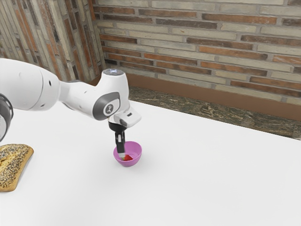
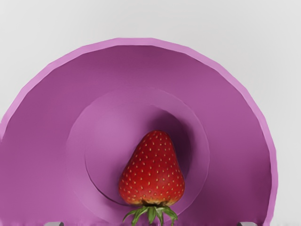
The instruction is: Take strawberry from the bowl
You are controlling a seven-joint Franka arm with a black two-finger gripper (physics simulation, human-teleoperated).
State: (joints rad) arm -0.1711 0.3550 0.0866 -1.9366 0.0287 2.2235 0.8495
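Bread point(image 1: 13, 165) by the exterior view's left edge; strawberry point(image 2: 153, 169) in the bowl point(image 1: 136, 161), gripper point(image 1: 122, 154) reaching in.
Well apart from the bowl, the bread leaves the way free, while the bowl's wall rings the strawberry, which lies on its side at the bottom; the gripper is released, fingertips wide apart. The exterior view's edge cuts off bread and arm point(image 1: 77, 96), and the fingers partly hide the strawberry there. Seeds crust the browned bread; the smooth purple bowl has a faceted rim; the tapered strawberry is pitted, with ragged green leaves. Rough brick wall point(image 1: 211, 47) behind the plain white table point(image 1: 197, 174).
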